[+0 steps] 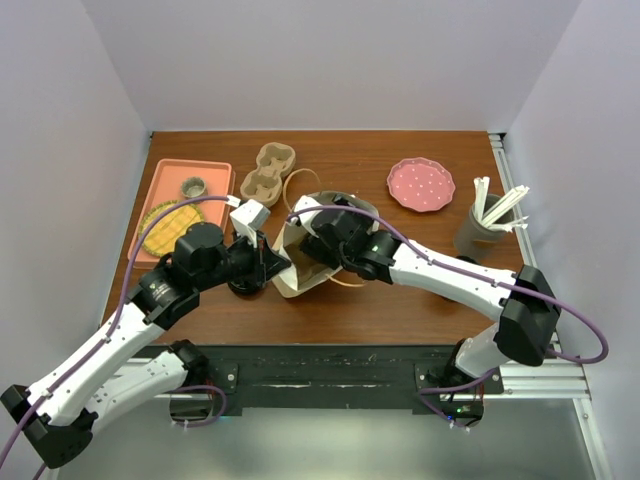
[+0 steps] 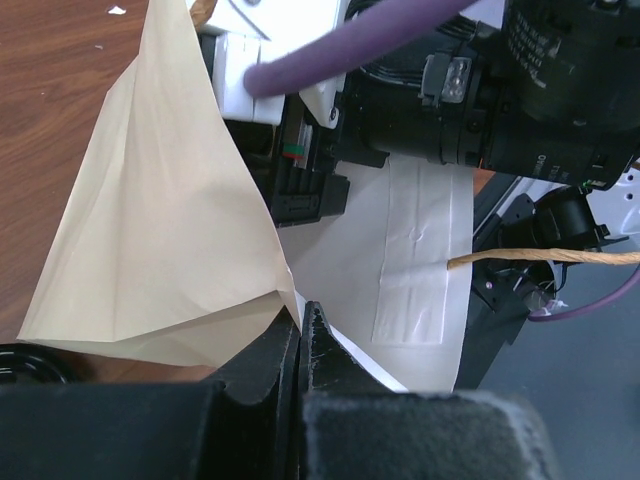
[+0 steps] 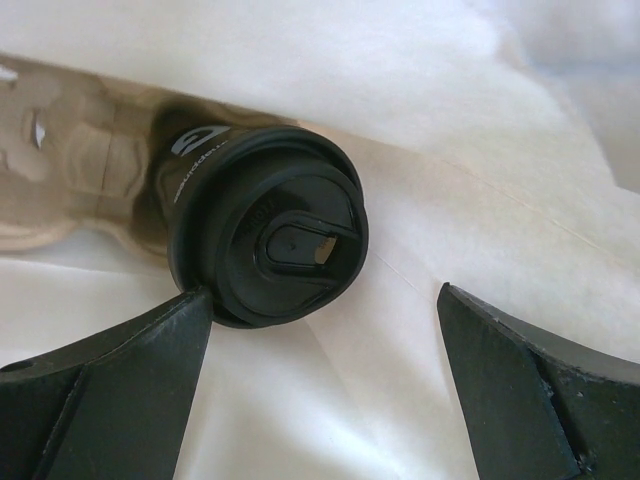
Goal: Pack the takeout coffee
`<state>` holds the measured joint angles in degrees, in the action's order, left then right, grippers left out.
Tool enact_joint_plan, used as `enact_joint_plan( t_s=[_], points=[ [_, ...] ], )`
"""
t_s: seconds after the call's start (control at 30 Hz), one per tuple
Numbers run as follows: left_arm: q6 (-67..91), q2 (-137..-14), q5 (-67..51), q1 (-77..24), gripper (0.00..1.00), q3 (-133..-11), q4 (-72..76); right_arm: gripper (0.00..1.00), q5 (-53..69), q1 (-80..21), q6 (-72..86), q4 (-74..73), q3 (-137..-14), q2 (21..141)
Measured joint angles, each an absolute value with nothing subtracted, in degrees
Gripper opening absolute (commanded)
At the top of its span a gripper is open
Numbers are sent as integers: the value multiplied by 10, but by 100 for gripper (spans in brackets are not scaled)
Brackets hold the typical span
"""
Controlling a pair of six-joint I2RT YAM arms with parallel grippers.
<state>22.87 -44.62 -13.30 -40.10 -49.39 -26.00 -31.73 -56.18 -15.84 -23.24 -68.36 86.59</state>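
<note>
Tray (image 1: 190, 200) sits at the left end of the bench (image 1: 350, 160), with the tan cup carrier (image 1: 268, 172) just beside it. My left hand (image 2: 300, 325) is clamped tight on the edge of the paper bag (image 2: 170, 230), a fold pinched between its closed fingers. Inside the bag I see the takeout coffee (image 3: 265, 235), its black lid facing my right wrist camera. My right hand (image 3: 322, 295) sits in the bag's mouth, spread wide and holding nothing, one finger just beside the lid. Further right stand a pink plate (image 1: 421, 184) and a holder of white sticks (image 1: 480, 232)
</note>
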Motion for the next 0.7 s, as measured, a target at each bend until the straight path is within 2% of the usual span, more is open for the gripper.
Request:
enact_joint_plan(
  t_s=[0.7],
  points=[
    [235,-457,-136,-401,0,-494,-244,99,-304,-547,-148,-252,-700,865]
  ],
)
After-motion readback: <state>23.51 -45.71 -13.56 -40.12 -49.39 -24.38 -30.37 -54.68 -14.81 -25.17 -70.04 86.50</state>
